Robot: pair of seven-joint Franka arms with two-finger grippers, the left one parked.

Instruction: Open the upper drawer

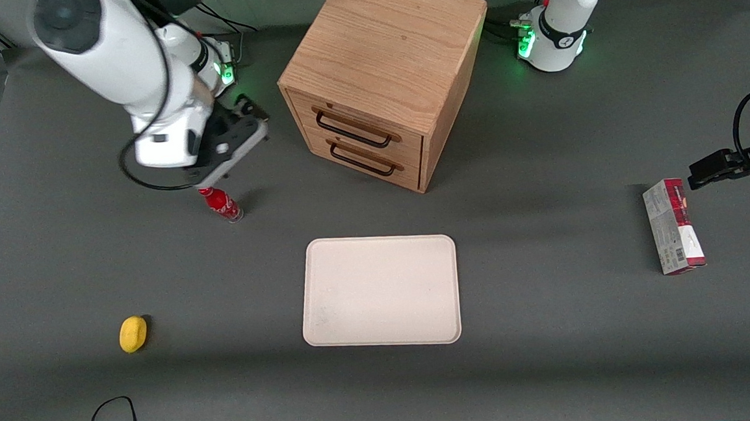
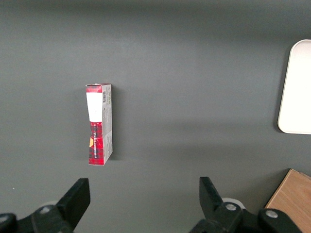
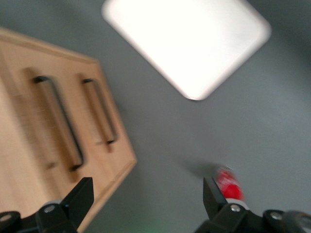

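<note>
- The gripper (image 3: 148,201) has its jaws spread wide with nothing between them. In the wrist view you just see bare grey table (image 3: 160,160) in the gap between the two black fingers (image 3: 80,196).
- In the front view the gripper (image 1: 231,155) hangs in the air above the table, off to the working arm's side of the cabinet (image 1: 383,73), not touching it.
- Just under it, a bit nearer the front camera, there's a small red bottle (image 1: 221,204) standing on the table. It also shows up as a red blur (image 3: 228,183) close to one fingertip in the wrist view.
- The upper drawer (image 1: 357,124) is fully shut, flush with the cabinet front, and its long black bar handle (image 1: 352,128) has nothing on it. The wrist camera catches the same handle (image 3: 60,121) clearly apart from the fingers.
- The lower drawer (image 1: 362,162) sits right below it, also closed, with its own black handle (image 1: 362,161).
- In front of the cabinet, nearer the camera, a cream tray (image 1: 380,291) lies flat.
- A yellow lemon-looking thing (image 1: 133,333) sits toward the working arm's end of the table, nearer the camera than the bottle.
- A red and white box (image 1: 673,226) lies way over at the parked arm's end.
</note>
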